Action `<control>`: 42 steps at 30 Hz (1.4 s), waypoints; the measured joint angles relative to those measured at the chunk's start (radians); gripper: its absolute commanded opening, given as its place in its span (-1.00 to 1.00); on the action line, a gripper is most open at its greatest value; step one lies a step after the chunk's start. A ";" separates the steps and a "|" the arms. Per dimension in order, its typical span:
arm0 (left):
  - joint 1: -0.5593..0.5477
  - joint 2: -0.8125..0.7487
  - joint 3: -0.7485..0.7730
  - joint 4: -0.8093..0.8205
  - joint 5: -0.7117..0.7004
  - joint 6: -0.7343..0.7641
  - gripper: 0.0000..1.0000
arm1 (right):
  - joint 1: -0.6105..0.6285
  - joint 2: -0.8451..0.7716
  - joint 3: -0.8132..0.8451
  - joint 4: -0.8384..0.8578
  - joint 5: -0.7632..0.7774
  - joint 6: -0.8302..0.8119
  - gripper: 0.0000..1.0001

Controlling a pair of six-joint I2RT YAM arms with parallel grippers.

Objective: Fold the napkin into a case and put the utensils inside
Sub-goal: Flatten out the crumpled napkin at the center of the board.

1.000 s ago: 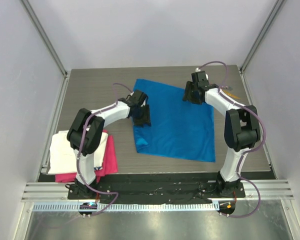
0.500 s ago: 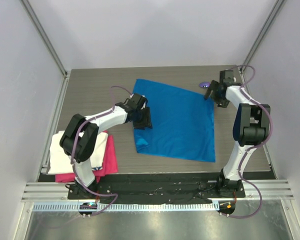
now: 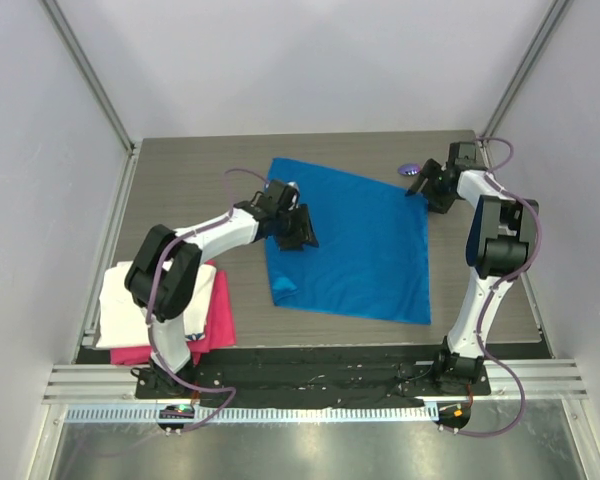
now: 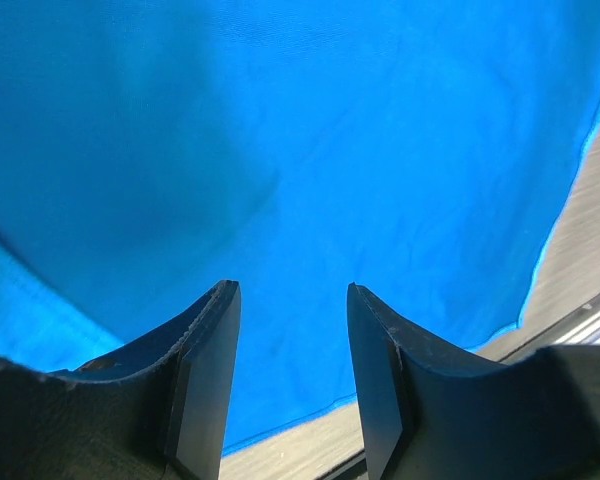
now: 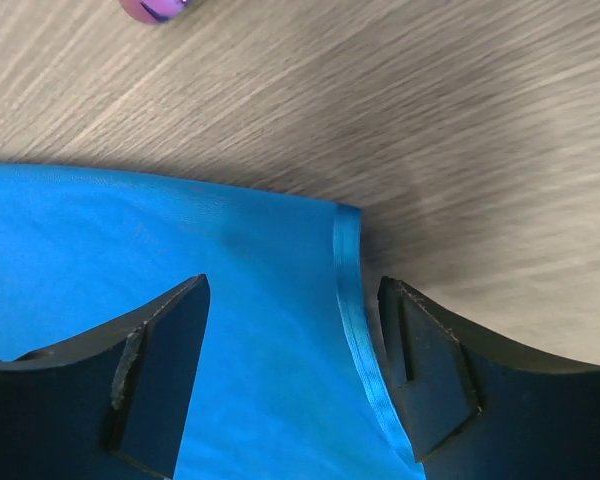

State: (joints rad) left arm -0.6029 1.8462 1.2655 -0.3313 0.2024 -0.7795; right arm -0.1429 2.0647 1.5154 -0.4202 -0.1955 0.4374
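Note:
The bright blue napkin [image 3: 365, 250] lies spread flat on the table, with a small fold at its near left corner. My left gripper [image 3: 306, 232] hovers open over the napkin's left part; in the left wrist view its fingers [image 4: 215, 330] frame the napkin [image 4: 310, 150] and a strip of table. My right gripper [image 3: 421, 187] stands open at the napkin's far right corner. In the right wrist view the right gripper [image 5: 293, 283] straddles the napkin's hemmed edge [image 5: 346, 290] without closing on it. A small purple oval object lies on the table just beyond that corner, and part of it [image 5: 155, 8] shows at the top of the right wrist view.
A white cloth [image 3: 135, 295] lies on a pink cloth [image 3: 218, 318] at the table's near left edge. The grey wood-grain table [image 3: 190, 170] is bounded by metal frame posts [image 3: 90, 80] and pale walls on both sides.
My right gripper swung from the napkin's far edge out to its far right corner, uncovering the purple object. My left gripper shifted right, further over the napkin.

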 measured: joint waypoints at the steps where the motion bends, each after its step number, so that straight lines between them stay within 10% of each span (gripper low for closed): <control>1: 0.000 0.013 0.001 0.007 0.003 -0.005 0.02 | 0.002 0.016 0.003 0.005 -0.013 0.011 0.47; 11: 0.000 0.069 -0.059 0.055 0.004 -0.051 0.03 | 0.000 0.040 0.009 0.081 -0.103 0.033 0.20; 17: 0.001 0.032 -0.130 0.133 0.000 -0.060 0.03 | 0.000 0.037 0.011 0.152 -0.166 0.006 -0.44; 27: 0.001 -0.051 -0.241 0.166 -0.018 -0.062 0.04 | 0.122 -0.240 -0.192 0.225 -0.201 -0.035 -0.90; 37: 0.002 -0.074 -0.264 0.156 -0.028 -0.061 0.03 | 0.275 -0.402 -0.419 0.305 -0.132 -0.043 -0.93; 42: 0.003 -0.077 -0.266 0.152 -0.034 -0.062 0.03 | 0.150 -0.274 -0.328 0.292 -0.085 -0.038 -0.42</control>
State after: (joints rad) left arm -0.5999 1.7691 0.9997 -0.1795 0.1684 -0.8413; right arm 0.0071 1.7905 1.1870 -0.1280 -0.2806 0.3992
